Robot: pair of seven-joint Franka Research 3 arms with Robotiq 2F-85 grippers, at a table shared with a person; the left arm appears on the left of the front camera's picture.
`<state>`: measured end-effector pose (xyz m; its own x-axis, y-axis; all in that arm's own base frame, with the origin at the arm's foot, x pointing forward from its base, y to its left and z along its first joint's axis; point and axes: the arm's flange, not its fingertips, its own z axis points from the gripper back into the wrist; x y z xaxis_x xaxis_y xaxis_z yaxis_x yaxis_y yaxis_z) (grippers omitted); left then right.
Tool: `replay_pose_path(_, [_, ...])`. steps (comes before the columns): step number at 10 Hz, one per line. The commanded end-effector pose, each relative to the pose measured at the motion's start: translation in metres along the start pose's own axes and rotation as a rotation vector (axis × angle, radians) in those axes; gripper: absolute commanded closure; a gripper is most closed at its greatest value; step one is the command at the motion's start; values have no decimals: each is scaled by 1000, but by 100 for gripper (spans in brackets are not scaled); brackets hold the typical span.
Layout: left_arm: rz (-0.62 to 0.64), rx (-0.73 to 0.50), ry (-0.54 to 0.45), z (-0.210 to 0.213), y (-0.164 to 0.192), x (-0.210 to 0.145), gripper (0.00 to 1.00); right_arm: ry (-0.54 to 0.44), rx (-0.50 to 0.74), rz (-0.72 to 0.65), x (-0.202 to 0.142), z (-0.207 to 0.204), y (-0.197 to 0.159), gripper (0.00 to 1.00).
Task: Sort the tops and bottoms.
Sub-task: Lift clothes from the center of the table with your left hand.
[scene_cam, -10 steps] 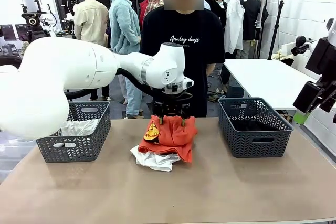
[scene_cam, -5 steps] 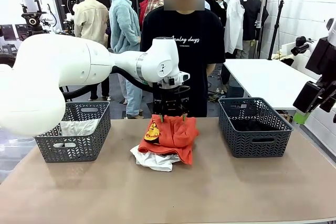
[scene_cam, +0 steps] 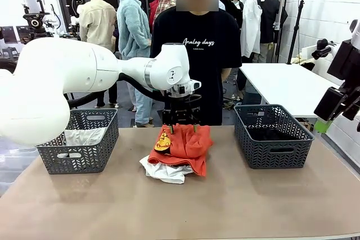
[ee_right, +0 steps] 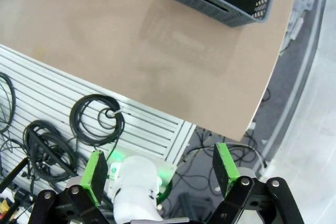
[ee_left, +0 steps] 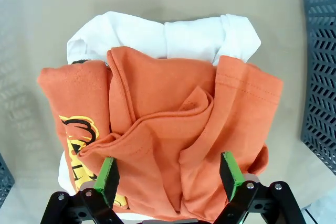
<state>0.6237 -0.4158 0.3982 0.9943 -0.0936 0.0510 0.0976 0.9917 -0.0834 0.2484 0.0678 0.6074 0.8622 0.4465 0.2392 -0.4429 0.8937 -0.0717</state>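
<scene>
Jaws of the left tool (ee_left: 170,174) stand wide apart with nothing between them gripped. The green pads (ee_left: 109,179) sit either side of a raised fold at the far edge of the orange top (ee_left: 157,108). Whether they touch the cloth I cannot tell. In the front view this tool (scene_cam: 181,126) points straight down over the middle of the counter (scene_cam: 236,206).

The orange top (scene_cam: 188,144), with its yellow graphic turned to the left, lies crumpled on a white top (scene_cam: 163,171). The white one pokes out at the near left of the pile.

The right tool (ee_right: 159,171) is likewise fully open and empty. It hangs high beyond the counter's right edge, well apart from the clothes.

To the left of the pile stands a grey basket (scene_cam: 56,161) with a light grey top (scene_cam: 84,137) lying in it. To the right stands a matching basket (scene_cam: 273,153) with something dark inside. Judging by that, sorting is partly done: at least one piece has gone each way, and the orange and white tops remain, probably bound for the left basket. The orange one looks next in line.

The counter is plain matt brown and flat. A person in a black T-shirt (scene_cam: 197,54) stands at its far side. Behind on the right is a white table (scene_cam: 281,82). Below the counter's right end, the right wrist view shows a slotted floor panel with coiled cables (ee_right: 97,119).
</scene>
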Motion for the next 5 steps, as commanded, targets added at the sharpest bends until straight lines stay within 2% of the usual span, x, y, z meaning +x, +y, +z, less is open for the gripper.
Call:
replay_pose_path(1, [-33,-18,57,-4,5,-2,0,11,-1,-3,-1,-1,0,0])
replay_pose_path(5, [-9,-27,71,-10,7,-2,79,11,-1,-3,-1,-1,0,0])
